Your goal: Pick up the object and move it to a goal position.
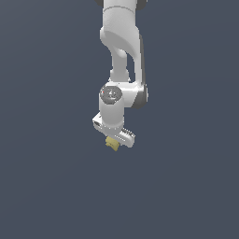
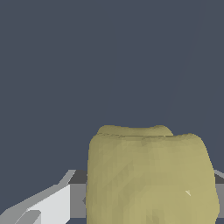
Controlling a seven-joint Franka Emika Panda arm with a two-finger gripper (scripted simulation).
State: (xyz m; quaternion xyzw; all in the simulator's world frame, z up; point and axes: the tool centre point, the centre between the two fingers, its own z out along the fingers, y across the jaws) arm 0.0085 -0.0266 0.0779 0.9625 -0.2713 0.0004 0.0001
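One tan-yellow lumpy block (image 1: pixel 111 143) sat pinched in the white claw (image 1: pixel 113 141) as we saw it; in the wrist view the block (image 2: pixel 148 179) loomed between the fingers (image 2: pixel 48 205).

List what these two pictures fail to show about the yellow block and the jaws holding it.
- Exterior view: the yellow block is too small to show its shape; the gripper covers its top.
- Wrist view: the block is cut off by the picture's edge and hides the jaws' contact.
- No goal marker shows.
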